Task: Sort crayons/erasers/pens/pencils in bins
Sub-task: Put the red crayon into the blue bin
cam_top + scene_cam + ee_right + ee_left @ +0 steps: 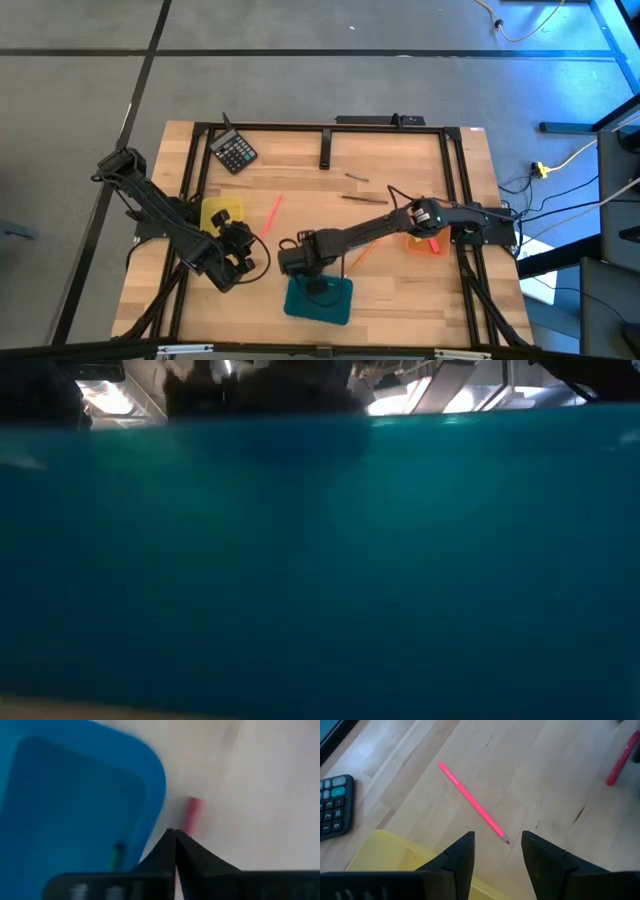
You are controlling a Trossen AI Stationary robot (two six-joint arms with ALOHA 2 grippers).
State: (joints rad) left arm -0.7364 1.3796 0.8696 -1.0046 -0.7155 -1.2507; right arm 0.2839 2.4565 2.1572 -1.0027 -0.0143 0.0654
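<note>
The right arm reached across the pale wooden slat table (400,290) toward its middle front, and the right gripper (175,837) hung just beside the rim of the wide, flat teal plastic bin (335,305), its two dark fingers closed on a thin reddish stick. The reddish stick (191,812), crayon-like, stuck out just beyond those fingertips and close to the bin's rounded corner, and a thin dark-green stick (116,855) showed inside the bin near its wall. The low view was almost wholly filled by that teal wall. The left gripper (497,857) hovered near the translucent yellow rectangular bin (222,213) on the left side of the table, its fingers spread apart and empty. A long, thin pink-red stick (472,802), a pen or pencil, lay bare on the wood just past those open fingers, apart from the yellow bin. The small orange bin (422,243) sat under the right arm's forearm on the right side, with a red stick (434,243) at its edge. A thin orange stick (358,252) lay beside the right arm, and two thin dark sticks (362,197) lay farther back. A black calculator (233,152) rested near the far left corner.
</note>
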